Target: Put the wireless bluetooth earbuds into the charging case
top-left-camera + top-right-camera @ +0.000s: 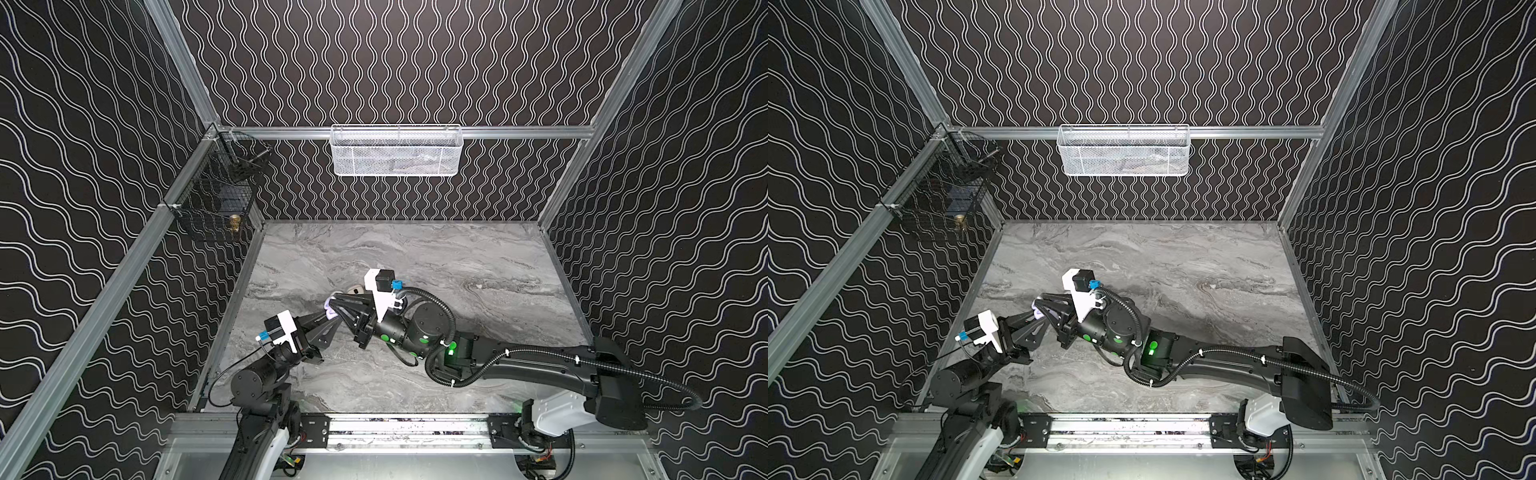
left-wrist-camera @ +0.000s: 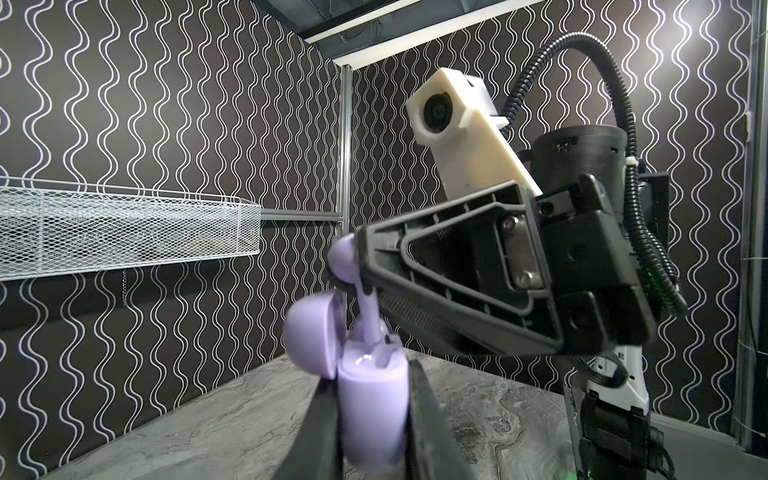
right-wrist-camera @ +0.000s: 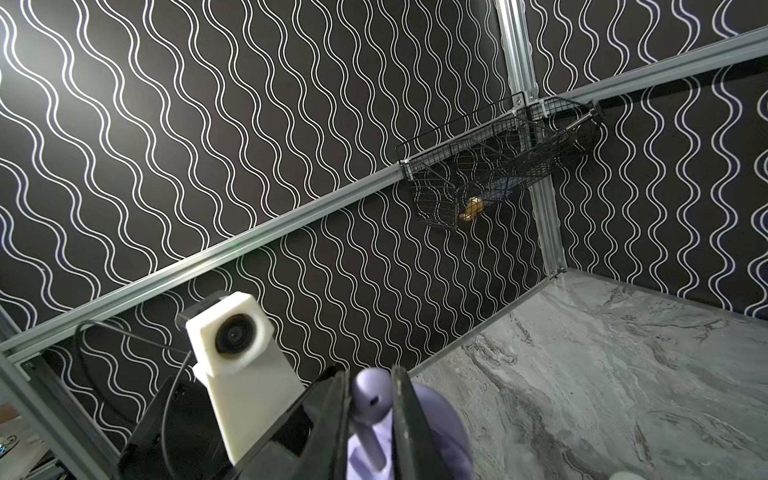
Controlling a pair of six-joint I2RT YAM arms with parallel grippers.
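Lavender stemmed plastic earbud (image 2: pixel 366 311) sits pinched in my right gripper (image 3: pixel 371 382), stem tip in the open lavender charging case (image 2: pixel 372 407) clamped by my left gripper (image 2: pixel 372 370), left of centre. A tilted stem could jam or push the case loose.

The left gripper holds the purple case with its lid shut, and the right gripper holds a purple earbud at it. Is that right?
Not quite: the lid is open, not shut, as the left wrist view shows. The rest is right: the left gripper holds the purple case, and the right gripper holds a purple earbud at it.
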